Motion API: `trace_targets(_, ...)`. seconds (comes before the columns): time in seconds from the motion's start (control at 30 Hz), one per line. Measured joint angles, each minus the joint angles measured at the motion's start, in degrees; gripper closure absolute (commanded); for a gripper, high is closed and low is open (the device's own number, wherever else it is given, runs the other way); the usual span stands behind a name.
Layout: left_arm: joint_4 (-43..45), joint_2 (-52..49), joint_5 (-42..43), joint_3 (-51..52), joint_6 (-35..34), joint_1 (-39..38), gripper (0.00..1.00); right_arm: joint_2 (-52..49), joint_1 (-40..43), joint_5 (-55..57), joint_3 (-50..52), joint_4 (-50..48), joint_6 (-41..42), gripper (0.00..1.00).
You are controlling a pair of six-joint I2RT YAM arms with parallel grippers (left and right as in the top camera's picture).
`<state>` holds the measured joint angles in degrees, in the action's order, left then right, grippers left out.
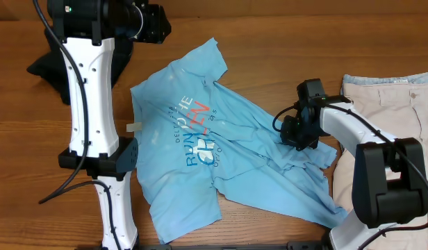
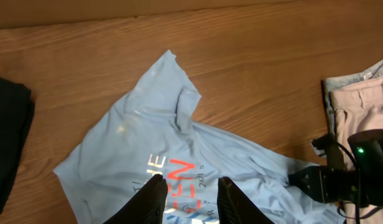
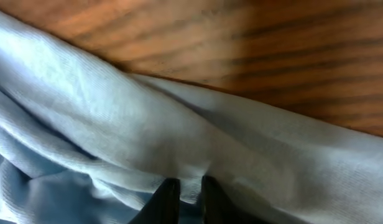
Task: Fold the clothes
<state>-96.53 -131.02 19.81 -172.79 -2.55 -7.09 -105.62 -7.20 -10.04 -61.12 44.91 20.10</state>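
No fold made yet. We find the light blue T-shirt (image 1: 193, 139) rumpled on the desk (image 1: 269, 28), beneath the right tool (image 3: 186, 193), which is narrow and not yet pinching its cloth. The left tool (image 2: 190, 196) is parted, empty, clear of the cloth. Beige shorts (image 1: 394, 111) beside the right tool look likewise pending.

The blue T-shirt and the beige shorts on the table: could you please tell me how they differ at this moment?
The T-shirt is light blue with lettering; the shorts are plain beige. The T-shirt lies rumpled mid-table; the shorts lie smoother at the right edge. The right gripper is just over the T-shirt; no gripper holds the shorts. Both rest on the wooden table.
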Motion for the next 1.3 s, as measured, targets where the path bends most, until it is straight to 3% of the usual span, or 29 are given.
trace_targets(0.27, -0.13, -0.02, 0.00, 0.00, 0.00, -1.11, 0.65, -4.02, 5.51, 2.54, -0.70, -26.43, 2.05, 0.88)
trace_targets(0.37, -0.13, -0.02, -0.02, 0.00, 0.33, -1.70, 0.51, -6.21, 10.78, 2.73, -1.42, -33.35, 2.71, 0.94)
trace_targets(0.43, -0.13, -0.02, -0.09, 0.00, 0.68, -2.19, 0.34, -6.99, 13.79, 2.73, -3.45, -34.64, 3.23, 0.94)
trace_targets(0.57, -0.15, -0.02, -2.08, 0.00, 0.87, -2.60, 0.30, -7.06, 16.68, 2.23, -11.69, -30.05, 2.27, 0.86)
trace_targets(0.6, -0.15, -0.02, -2.73, 0.00, 0.90, -2.58, 0.32, -7.02, 16.87, 1.60, -14.29, -27.67, 1.57, 0.81)
trace_targets(0.67, -0.15, -0.02, -3.45, 0.00, 0.81, -2.58, 0.46, -6.51, 16.90, -0.83, -20.13, -20.59, -1.22, 0.72)
trace_targets(0.9, 0.11, 0.46, -4.79, 7.10, 3.10, -4.09, 0.96, -1.27, 15.34, -9.31, -30.36, -1.20, -5.14, 0.69)
trace_targets(1.03, 3.04, 0.26, -4.81, 19.45, 6.19, -7.43, 0.96, 1.46, 14.99, -12.57, -30.93, 4.26, -5.53, 0.69)
trace_targets(1.3, 18.32, -2.54, -0.92, 44.30, 9.01, -13.49, 0.96, 1.75, 15.04, -13.92, -30.97, 15.30, -5.84, 0.69)
